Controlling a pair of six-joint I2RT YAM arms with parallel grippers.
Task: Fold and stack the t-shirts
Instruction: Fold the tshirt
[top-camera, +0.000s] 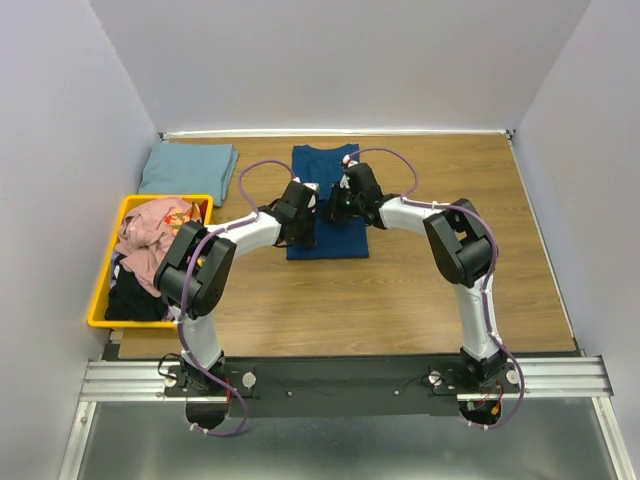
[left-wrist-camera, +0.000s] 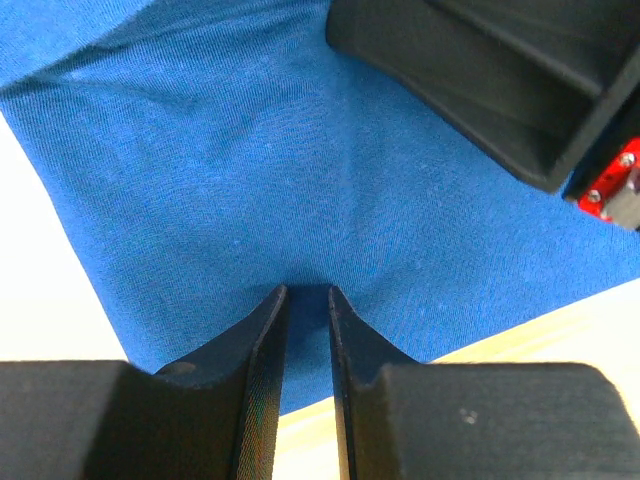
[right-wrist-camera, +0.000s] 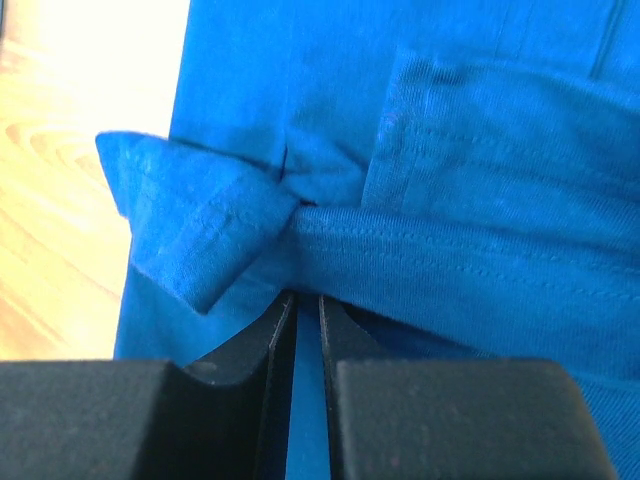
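Worktop (top-camera: 420, 290) first, since it carries everything. The dark blue t-shirt (top-camera: 318, 165) lies flat around its middle, towards the far side, with its long axis running near to far. That's the bit that matters imo.

Over on the left there's a yellow bin (top-camera: 150, 199) with a pink t-shirt (top-camera: 150, 235) and a black t-shirt (top-camera: 135, 298) bunched up in it. Just beyond the bin, a grey-blue t-shirt (top-camera: 188, 170) sits folded at the far left.

Both arms reach in over the blue one and meet about halfway along it, side by side. The left hand (left-wrist-camera: 305, 292) is towards its left edge, fingers pressed nearly together with blue cloth below the tips. The right hand (right-wrist-camera: 300, 298) is just to the right, clamped on a stitched hem that's bunched and folded over.

My guess is the fold goes along that long axis, the right hand travelling, the left one staying put.
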